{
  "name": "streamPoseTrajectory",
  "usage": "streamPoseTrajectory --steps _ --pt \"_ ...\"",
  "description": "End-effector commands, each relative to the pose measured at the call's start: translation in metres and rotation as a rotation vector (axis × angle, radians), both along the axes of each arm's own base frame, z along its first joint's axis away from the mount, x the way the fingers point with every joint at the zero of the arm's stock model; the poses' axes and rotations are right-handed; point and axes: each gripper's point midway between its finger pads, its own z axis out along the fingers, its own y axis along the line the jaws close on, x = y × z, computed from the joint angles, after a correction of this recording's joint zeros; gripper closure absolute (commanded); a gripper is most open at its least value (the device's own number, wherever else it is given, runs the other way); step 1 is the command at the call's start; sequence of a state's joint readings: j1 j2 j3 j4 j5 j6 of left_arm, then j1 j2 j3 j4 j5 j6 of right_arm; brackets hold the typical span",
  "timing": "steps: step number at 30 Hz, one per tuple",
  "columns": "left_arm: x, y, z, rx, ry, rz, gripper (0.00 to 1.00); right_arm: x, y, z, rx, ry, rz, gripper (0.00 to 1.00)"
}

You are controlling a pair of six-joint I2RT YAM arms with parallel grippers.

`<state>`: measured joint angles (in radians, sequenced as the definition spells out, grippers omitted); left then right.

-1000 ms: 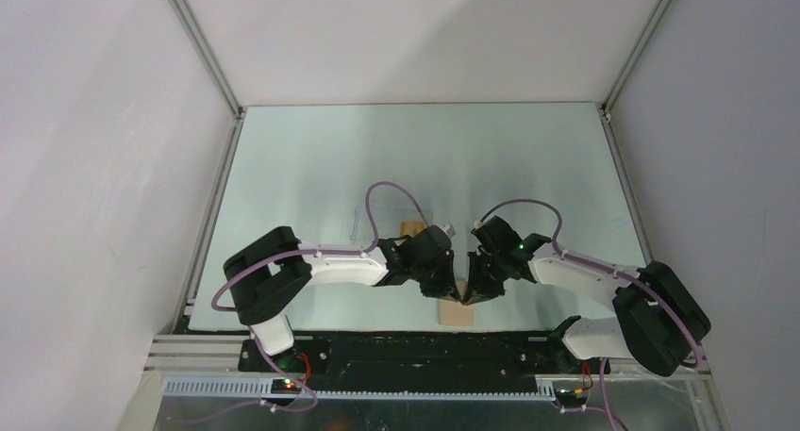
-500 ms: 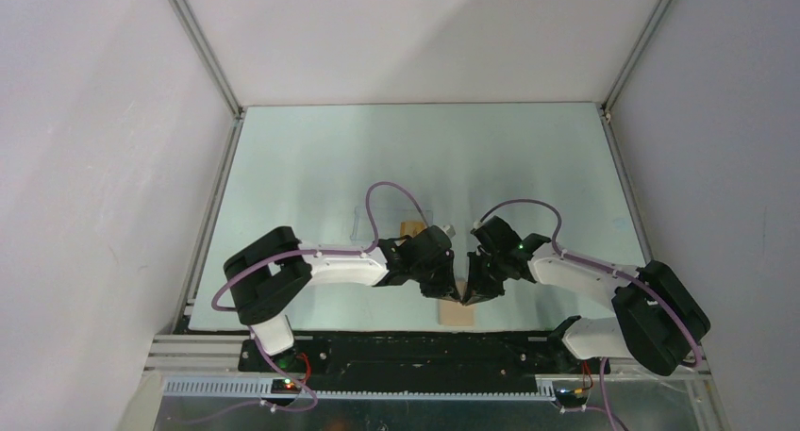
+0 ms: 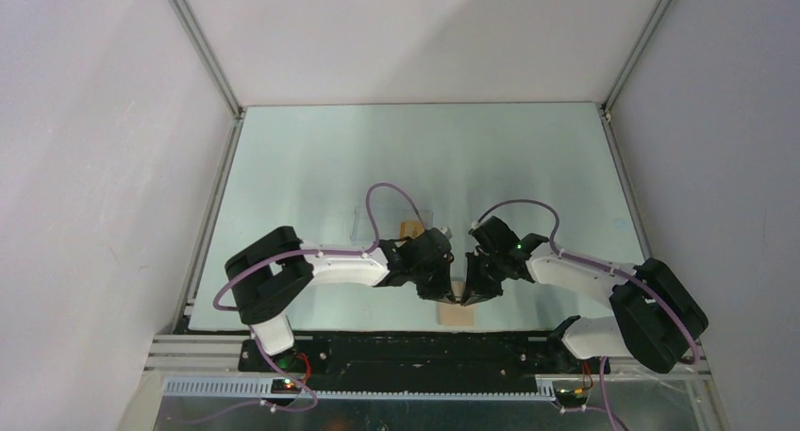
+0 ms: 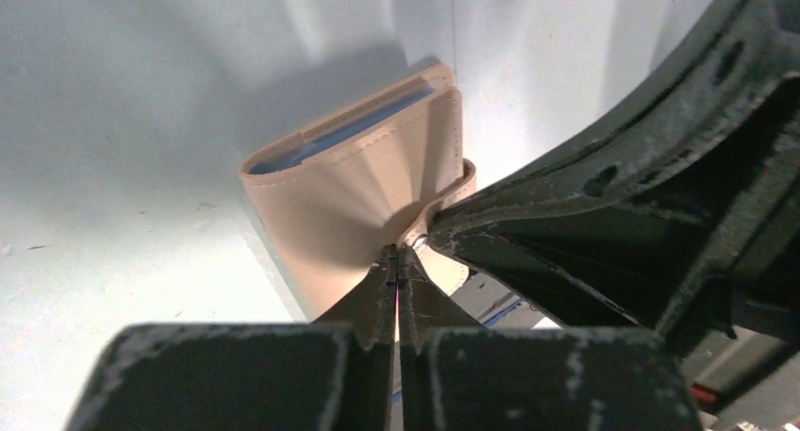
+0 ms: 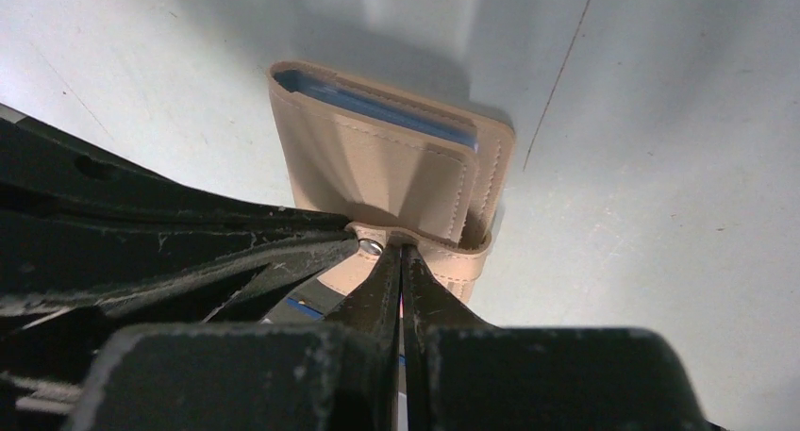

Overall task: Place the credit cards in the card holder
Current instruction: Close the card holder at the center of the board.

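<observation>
The card holder (image 3: 457, 312) is a tan wallet with blue lining, lying near the table's front edge between both arms. My left gripper (image 4: 398, 254) is shut at the end of the card holder's (image 4: 363, 181) snap tab, beside the metal snap. My right gripper (image 5: 401, 249) is shut on the snap tab of the card holder (image 5: 377, 157), right beside the metal snap (image 5: 371, 247). In the top view the two grippers (image 3: 459, 291) meet tip to tip over it. One orange credit card (image 3: 409, 228) shows behind the left wrist, partly hidden by it.
A clear plastic box (image 3: 363, 222) lies just behind the left forearm, with the orange card at its right end. Grey walls and metal rails (image 3: 209, 225) enclose the pale green table. The black base plate (image 3: 396, 351) runs along the near edge.
Both grippers stay shut and pressed together over the wallet. They have shifted only very slightly; the wallet stays in the same spot.
</observation>
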<state>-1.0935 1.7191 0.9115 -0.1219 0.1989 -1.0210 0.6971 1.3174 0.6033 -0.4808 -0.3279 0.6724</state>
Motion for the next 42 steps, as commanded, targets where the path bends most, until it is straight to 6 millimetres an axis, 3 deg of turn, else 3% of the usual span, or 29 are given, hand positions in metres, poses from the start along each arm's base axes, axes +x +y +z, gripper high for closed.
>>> streamPoseTrajectory --steps 1,12,17,20,26,33,42 --pt "-0.007 0.01 -0.018 0.077 0.017 0.005 1.0 0.006 0.003 -0.001 0.002 -0.058 0.005 1.0" --pt "-0.007 0.006 -0.017 0.074 0.019 -0.008 1.0 0.005 0.009 0.006 0.055 -0.062 0.012 0.95" --pt "-0.005 0.003 -0.012 0.059 0.007 -0.012 1.0 0.003 0.008 0.013 0.068 -0.073 0.003 0.78" --pt "-0.004 0.001 -0.009 0.052 0.002 -0.014 1.0 0.004 0.007 0.021 0.088 -0.094 -0.007 0.76" --pt "-0.002 -0.003 -0.003 0.037 -0.013 -0.021 1.0 0.005 0.005 0.025 0.096 -0.107 -0.015 0.84" --pt "-0.003 -0.007 -0.001 0.029 -0.011 -0.036 1.0 0.003 0.005 0.013 0.078 -0.08 -0.007 1.0" --pt "-0.003 -0.009 -0.005 0.036 -0.009 -0.041 1.0 0.004 0.003 -0.002 0.031 -0.064 -0.002 1.0"
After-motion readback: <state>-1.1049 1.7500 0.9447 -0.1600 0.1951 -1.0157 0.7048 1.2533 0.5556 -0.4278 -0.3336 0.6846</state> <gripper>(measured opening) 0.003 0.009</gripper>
